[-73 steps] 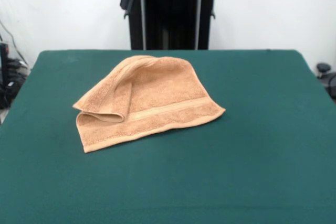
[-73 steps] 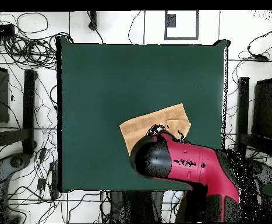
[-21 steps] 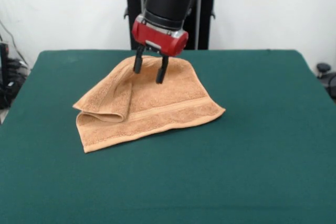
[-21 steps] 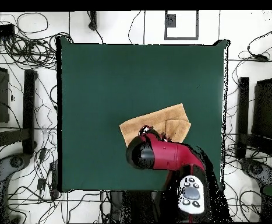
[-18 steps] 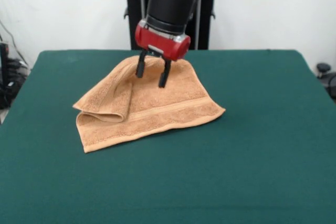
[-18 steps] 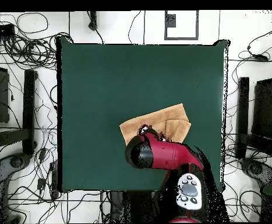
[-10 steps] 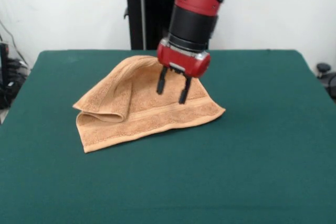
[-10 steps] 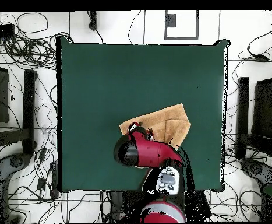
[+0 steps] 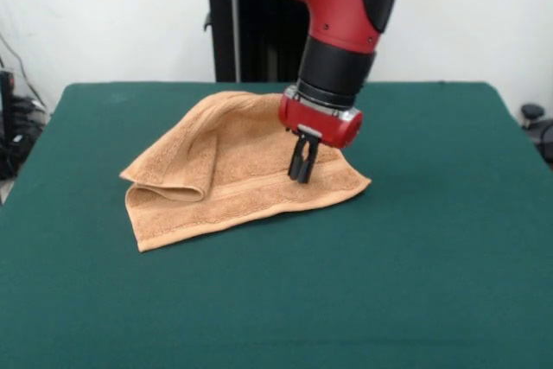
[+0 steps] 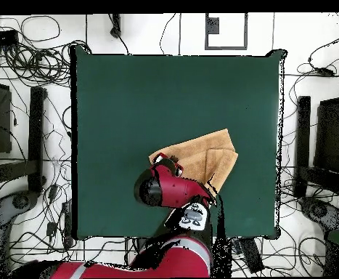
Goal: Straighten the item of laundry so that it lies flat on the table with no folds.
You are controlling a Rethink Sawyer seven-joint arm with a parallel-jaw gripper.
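no writing shows; tool [image 9: 301,174] hangs closed over folded towel [image 9: 226,172].

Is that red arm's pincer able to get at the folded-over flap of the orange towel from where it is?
Probably yes. The pincer hangs over the towel near its right corner, and the rolled fold lies on the far left side, with nothing but open cloth between them.

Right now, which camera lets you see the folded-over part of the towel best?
The front view. There the towel shows its folded-over flap as a rolled edge at the picture's left, with a woven band along the near edge. The overhead view shows the towel only as a flat tan patch, partly hidden under the red arm.
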